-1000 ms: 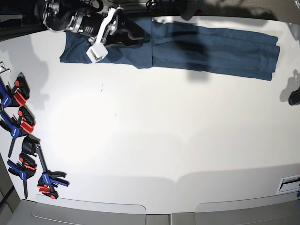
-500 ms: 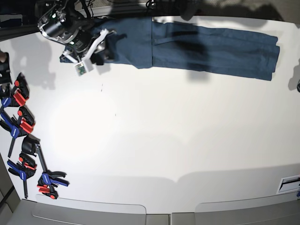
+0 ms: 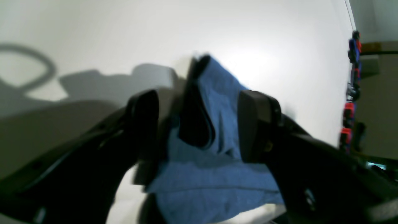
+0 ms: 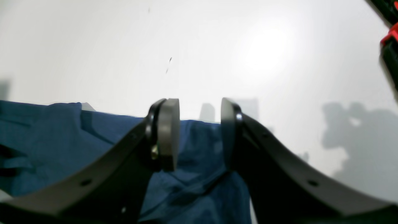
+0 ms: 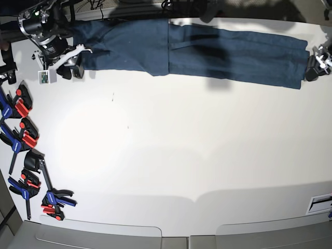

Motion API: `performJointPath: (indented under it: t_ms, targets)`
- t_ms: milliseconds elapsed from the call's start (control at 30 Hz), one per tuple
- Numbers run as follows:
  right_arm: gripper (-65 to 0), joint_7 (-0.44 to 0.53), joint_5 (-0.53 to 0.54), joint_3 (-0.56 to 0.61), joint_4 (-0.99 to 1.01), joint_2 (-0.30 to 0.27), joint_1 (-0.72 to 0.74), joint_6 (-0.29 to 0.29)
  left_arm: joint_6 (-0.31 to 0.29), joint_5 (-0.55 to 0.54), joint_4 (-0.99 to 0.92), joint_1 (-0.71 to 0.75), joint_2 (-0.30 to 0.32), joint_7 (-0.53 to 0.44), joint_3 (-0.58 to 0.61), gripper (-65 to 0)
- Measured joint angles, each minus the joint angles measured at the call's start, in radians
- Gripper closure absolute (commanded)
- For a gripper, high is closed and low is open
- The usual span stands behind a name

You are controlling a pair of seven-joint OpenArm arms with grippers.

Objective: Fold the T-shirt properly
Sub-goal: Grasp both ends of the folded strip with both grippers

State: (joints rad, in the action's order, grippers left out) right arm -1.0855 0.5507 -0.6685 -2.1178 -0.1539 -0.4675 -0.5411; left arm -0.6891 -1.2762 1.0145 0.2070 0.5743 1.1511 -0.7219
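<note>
The dark navy-teal short-sleeved cotton T-shirt (image 5: 207, 52) lay stretched as a long band along the far edge of the white counter (image 5: 171, 145), spanning most of its width.

The left end effector (image 5: 314, 66) stood at the garment's end on the right of the base view. In the left wrist view its black fingers (image 3: 258, 124) were spread wide, with a raised fold of the blue cloth between them; the cloth touched neither pad clearly, and motion blur prevented a firmer reading.

The right end effector (image 5: 70, 65) stood at the opposite end of the garment, on the left of the base view. In the right wrist view its fingers (image 4: 168, 133) were parted to a moderate gap, positioned above the fabric edge with nothing gripped between them.

A row of blue, red and black bar clamps (image 5: 23, 150) lay along the counter's left edge, well apart from the garment.
</note>
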Motion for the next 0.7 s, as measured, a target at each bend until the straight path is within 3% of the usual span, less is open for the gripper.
performJointPath:
  t_ms: [300, 567, 700]
  targets:
    - [-20.6, 0.000, 0.026, 0.000, 0.003, 0.002, 0.000, 0.000, -0.005, 0.100, 0.000, -0.002, -0.017, -0.004, -0.004, -36.8]
    - [-20.6, 0.001, 0.026, 0.000, 0.003, 0.002, 0.000, 0.000, -0.016, 0.090, 0.003, 0.076, -0.014, -0.062, 0.010, -36.8]
    - [-20.6, 0.001, 0.088, 0.000, 0.003, 0.002, 0.000, 0.000, -0.019, 0.075, 0.007, 0.095, -0.016, -0.082, 0.049, -36.8]
